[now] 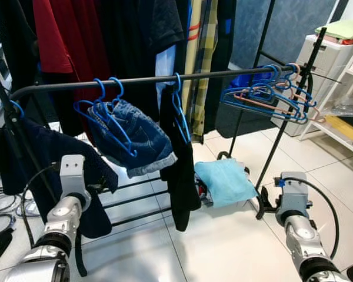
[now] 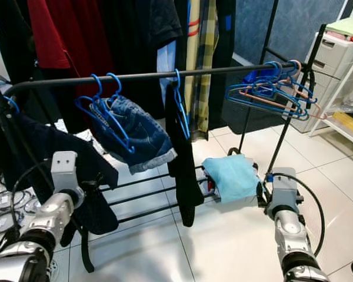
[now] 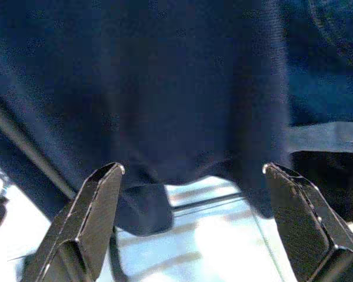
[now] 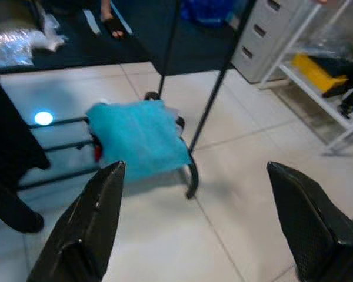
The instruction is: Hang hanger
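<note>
Both arms sit low before the rail [image 1: 147, 79]. Left end effector [image 3: 191, 223] gapes at a navy garment [image 3: 165, 88]; right end effector [image 4: 194, 223] gapes above the floor [image 4: 235, 194]. Blue hangers [image 1: 270, 94] crowd the rail's right end.

Blue hanger [image 1: 181, 114] hangs on rail [image 1: 135, 79], carrying black garment [image 1: 179, 176].

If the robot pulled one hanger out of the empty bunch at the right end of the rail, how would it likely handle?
The empty hangers look like thin wire, so probably light and fairly stiff. They overlap closely, so one would likely snag its neighbours. The hooks sit loosely over the rail, so the bunch may swing or slide when pushed.
</note>
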Robot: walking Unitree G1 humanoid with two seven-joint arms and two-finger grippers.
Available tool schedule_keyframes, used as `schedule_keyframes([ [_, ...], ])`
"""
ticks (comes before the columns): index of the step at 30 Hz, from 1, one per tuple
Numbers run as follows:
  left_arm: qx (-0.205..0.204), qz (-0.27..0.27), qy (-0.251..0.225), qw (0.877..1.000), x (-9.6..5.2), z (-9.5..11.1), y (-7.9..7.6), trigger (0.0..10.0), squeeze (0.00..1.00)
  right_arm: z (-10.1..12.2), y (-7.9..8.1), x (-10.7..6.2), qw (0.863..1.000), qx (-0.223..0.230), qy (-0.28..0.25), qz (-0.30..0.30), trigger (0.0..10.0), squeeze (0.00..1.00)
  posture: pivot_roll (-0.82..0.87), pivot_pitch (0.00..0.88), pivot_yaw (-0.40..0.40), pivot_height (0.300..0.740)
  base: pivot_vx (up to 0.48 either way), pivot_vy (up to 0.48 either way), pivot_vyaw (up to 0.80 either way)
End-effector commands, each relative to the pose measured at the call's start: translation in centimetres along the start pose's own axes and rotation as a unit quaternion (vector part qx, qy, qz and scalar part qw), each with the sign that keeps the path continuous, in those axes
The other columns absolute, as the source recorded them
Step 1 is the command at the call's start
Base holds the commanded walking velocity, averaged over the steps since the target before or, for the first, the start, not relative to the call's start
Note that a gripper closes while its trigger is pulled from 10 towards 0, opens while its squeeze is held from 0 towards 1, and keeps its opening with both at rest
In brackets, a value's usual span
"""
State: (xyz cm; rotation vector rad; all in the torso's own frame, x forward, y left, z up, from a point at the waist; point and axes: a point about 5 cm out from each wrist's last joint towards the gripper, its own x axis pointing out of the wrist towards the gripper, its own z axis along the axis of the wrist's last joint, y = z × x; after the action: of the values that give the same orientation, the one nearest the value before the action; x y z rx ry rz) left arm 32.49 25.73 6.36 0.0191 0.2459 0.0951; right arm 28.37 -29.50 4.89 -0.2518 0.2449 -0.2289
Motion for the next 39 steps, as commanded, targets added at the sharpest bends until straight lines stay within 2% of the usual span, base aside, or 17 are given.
schedule_keyframes([
  [1, 0.003, -0.002, 0.0, 1.0, -0.1, -0.1, 0.1, 10.0, 0.0, 0.2, 0.2, 0.0, 1.0, -0.005, -0.006, 0.009, 10.0, 0.0, -0.03, 0.0, -0.025, 0.74, 0.0, 0.0, 0.0],
  [3, 0.01, -0.017, -0.005, 1.0, -0.6, -0.7, -0.3, 10.0, 0.0, 0.1, 0.8, -0.9, 0.999, -0.023, -0.024, 0.034, 10.0, 0.0, -0.04, 0.0, -0.016, 0.74, 0.0, 0.0, 0.0],
  [5, 0.01, -0.017, -0.005, 1.0, -0.6, -0.7, -0.3, 10.0, 0.0, 0.1, 0.8, -0.9, 0.999, -0.023, -0.024, 0.034, 10.0, 0.0, -0.04, 0.0, -0.016, 0.74, 0.0, 0.0, 0.0],
  [7, 0.007, -0.039, -0.001, 0.999, -2.5, -3.3, -2.3, 10.0, 0.0, -0.5, 3.5, -3.3, 0.992, -0.049, -0.043, 0.104, 10.0, 0.0, -0.05, 0.009, -0.011, 0.74, 0.0, 0.0, 0.0],
  [9, 0.007, -0.039, -0.001, 0.999, -2.5, -3.3, -2.3, 10.0, 0.0, -0.5, 3.5, -3.3, 0.992, -0.049, -0.043, 0.104, 10.0, 0.0, -0.05, 0.009, -0.011, 0.74, 0.0, 0.0, 0.0],
  [10, 0.006, -0.026, 0.009, 1.0, -3.2, -4.3, -2.6, 10.0, 0.0, -1.0, 4.3, -3.9, 0.99, -0.05, -0.037, 0.131, 10.0, 0.0, -0.04, 0.009, -0.014, 0.74, 0.0, 0.0, 0.0],
  [13, 0.003, -0.005, 0.023, 1.0, -3.5, -5.1, -2.4, 10.0, 0.0, -1.6, 5.0, -4.0, 0.987, -0.053, -0.024, 0.149, 10.0, 0.0, -0.04, 0.009, -0.017, 0.74, 0.0, 0.0, 0.53],
  [14, 0.029, 0.031, 0.083, 0.996, -3.9, -6.9, -1.6, 10.0, 0.0, -2.6, 5.8, -3.6, 0.983, -0.065, 0.004, 0.174, 10.0, 0.0, -0.03, 0.01, -0.023, 0.74, 0.0, 0.0, 0.8],
  [15, 0.037, 0.039, 0.105, 0.993, -4.2, -7.6, -1.5, 10.0, 0.0, -2.8, 6.0, -3.5, 0.981, -0.07, 0.011, 0.182, 10.0, 0.0, -0.03, 0.01, -0.023, 0.74, 0.0, 0.0, 0.8],
  [27, 0.041, 0.036, 0.127, 0.99, -4.9, -8.5, -2.0, 10.0, 0.0, -1.8, 6.5, -3.9, 0.968, -0.079, 0.004, 0.236, 10.0, 0.0, -0.03, 0.017, -0.02, 0.74, 0.0, 0.0, 0.8],
  [30, 0.037, 0.032, 0.128, 0.991, -4.8, -8.4, -2.4, 10.0, 0.0, 0.8, 5.8, -4.4, 0.953, -0.064, -0.03, 0.295, 10.0, 0.0, -0.04, 0.019, -0.01, 0.74, 0.0, 0.0, 0.8],
  [31, 0.037, 0.032, 0.128, 0.991, -4.8, -8.4, -2.4, 10.0, 0.0, 0.8, 5.8, -4.4, 0.953, -0.064, -0.03, 0.295, 10.0, 0.0, -0.04, 0.019, -0.01, 0.74, 0.0, 0.0, 0.8],
  [34, 0.031, 0.017, 0.123, 0.992, -4.1, -7.9, -3.2, 10.0, 0.0, 5.7, 5.3, -4.6, 0.929, -0.007, -0.105, 0.354, 10.0, 0.0, -0.05, 0.018, -0.006, 0.74, 0.0, 0.0, 0.8],
  [35, 0.031, 0.017, 0.123, 0.992, -4.1, -7.9, -3.2, 10.0, 0.0, 5.7, 5.3, -4.6, 0.929, -0.007, -0.105, 0.354, 10.0, 0.0, -0.05, 0.018, -0.006, 0.74, 0.0, 0.0, 0.8],
  [36, 0.031, 0.014, 0.121, 0.992, -3.9, -7.8, -3.3, 10.0, 0.0, 7.4, 5.2, -4.7, 0.922, 0.009, -0.131, 0.365, 10.0, 0.0, -0.05, 0.017, -0.003, 0.74, 0.0, 0.0, 0.8],
  [38, 0.031, 0.014, 0.121, 0.992, -3.9, -7.8, -3.3, 10.0, 0.0, 7.4, 5.2, -4.7, 0.922, 0.009, -0.131, 0.365, 10.0, 0.0, -0.05, 0.017, -0.003, 0.74, 0.0, 0.0, 0.8],
  [39, 0.029, 0.011, 0.119, 0.992, -3.8, -7.6, -3.5, 10.0, 0.0, 9.2, 5.2, -5.0, 0.912, 0.029, -0.159, 0.376, 10.0, 0.0, -0.06, 0.017, -0.003, 0.74, 0.0, 0.0, 0.8],
])
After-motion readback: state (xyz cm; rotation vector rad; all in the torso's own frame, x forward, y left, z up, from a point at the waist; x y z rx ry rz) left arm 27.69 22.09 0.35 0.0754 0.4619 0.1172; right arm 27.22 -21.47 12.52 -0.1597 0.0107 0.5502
